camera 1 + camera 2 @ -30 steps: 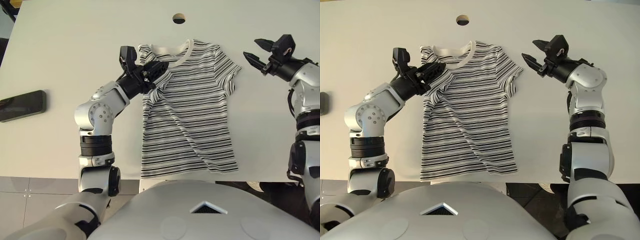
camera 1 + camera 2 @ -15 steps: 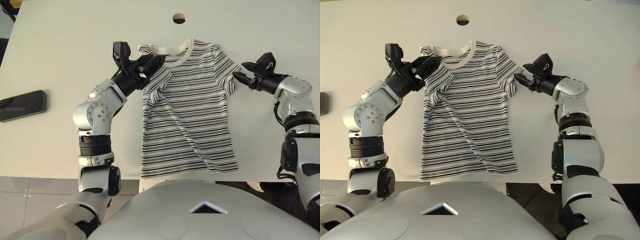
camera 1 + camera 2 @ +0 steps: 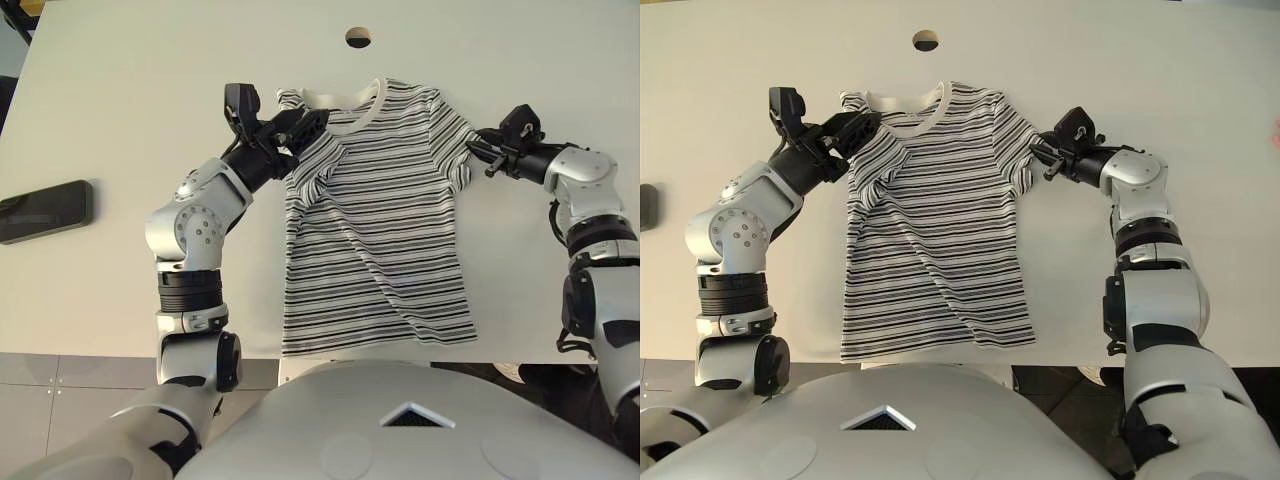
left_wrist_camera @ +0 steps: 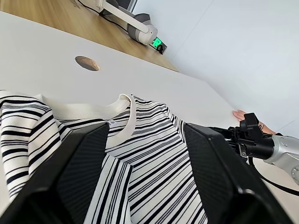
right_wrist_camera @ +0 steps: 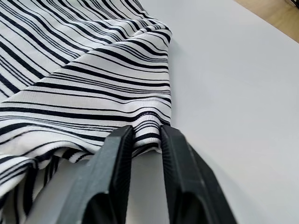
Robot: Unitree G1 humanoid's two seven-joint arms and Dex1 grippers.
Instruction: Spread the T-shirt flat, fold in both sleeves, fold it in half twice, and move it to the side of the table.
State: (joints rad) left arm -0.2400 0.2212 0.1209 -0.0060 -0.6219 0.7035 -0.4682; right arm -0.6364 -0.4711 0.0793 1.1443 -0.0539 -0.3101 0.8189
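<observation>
Sleeve fold in hand. Right sleeve (image 3: 456,150) of shirt (image 3: 375,230) clamped in right jaws; left jaws released over left shoulder (image 3: 291,99). Next: sleeve to be laid inward.

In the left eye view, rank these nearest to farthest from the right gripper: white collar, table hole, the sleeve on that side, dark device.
1. Sleeve, right side, pinched by the right gripper.
2. White collar, top middle of the T-shirt.
3. Table hole, beyond the collar.
4. Dark device, far on the left.
</observation>
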